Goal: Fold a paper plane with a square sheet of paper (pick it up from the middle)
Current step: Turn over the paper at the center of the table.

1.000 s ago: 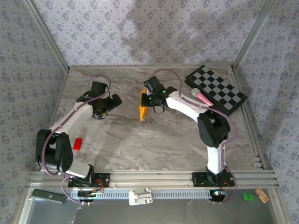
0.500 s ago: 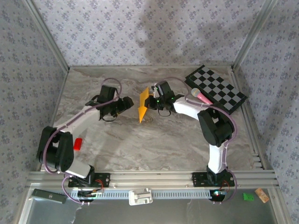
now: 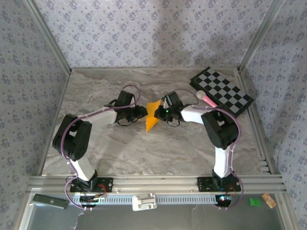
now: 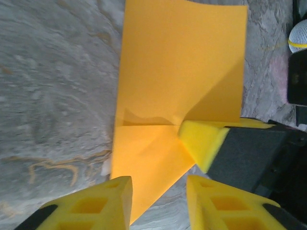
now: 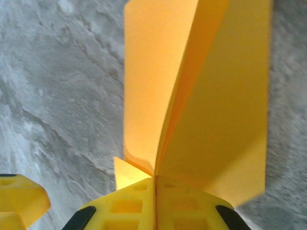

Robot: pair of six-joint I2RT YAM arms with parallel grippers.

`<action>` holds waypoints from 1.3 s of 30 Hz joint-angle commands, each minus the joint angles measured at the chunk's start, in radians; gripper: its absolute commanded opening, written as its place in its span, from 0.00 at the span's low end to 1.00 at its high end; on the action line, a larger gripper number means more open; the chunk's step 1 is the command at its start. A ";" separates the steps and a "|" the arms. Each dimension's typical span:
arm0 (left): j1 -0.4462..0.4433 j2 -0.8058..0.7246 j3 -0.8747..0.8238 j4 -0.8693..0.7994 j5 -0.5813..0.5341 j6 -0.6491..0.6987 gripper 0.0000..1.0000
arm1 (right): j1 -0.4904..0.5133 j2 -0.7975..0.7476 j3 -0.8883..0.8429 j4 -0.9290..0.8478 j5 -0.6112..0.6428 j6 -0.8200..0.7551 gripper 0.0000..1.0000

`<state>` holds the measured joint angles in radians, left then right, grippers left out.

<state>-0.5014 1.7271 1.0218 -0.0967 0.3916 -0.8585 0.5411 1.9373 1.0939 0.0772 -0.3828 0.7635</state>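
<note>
Tabletop (image 3: 120, 148) shows grey marble veining under paper plane (image 3: 152, 118), floral-patterned walls (image 3: 144, 28) around.

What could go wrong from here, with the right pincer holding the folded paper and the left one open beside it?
1. The right pincer pinches the folded paper at one spot, and its layers splay apart beyond the grip; the fold may spring open or slip.
2. In the left wrist view the paper's tip sits between the open fingers of the left pincer; shutting off the crease could crumple it.
3. The pincers are close together and could collide.
</note>
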 commanded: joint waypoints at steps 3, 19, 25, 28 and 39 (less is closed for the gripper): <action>-0.023 0.034 0.051 0.047 0.038 -0.015 0.31 | -0.022 -0.062 -0.072 0.083 -0.007 0.054 0.11; -0.019 -0.019 0.045 -0.012 -0.052 0.013 0.29 | -0.028 -0.090 -0.026 0.083 -0.085 0.067 0.13; -0.020 -0.034 0.040 -0.049 -0.099 0.017 0.26 | -0.027 -0.079 -0.023 0.146 -0.130 0.090 0.13; -0.018 -0.060 0.037 -0.102 -0.182 0.021 0.23 | -0.026 -0.071 0.002 0.176 -0.177 0.086 0.13; 0.036 -0.224 -0.090 -0.155 -0.416 -0.057 0.21 | -0.012 0.036 0.024 0.412 -0.362 0.189 0.14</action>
<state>-0.4797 1.5425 0.9611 -0.1959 0.0700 -0.8837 0.5217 1.9385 1.0927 0.4129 -0.6743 0.9112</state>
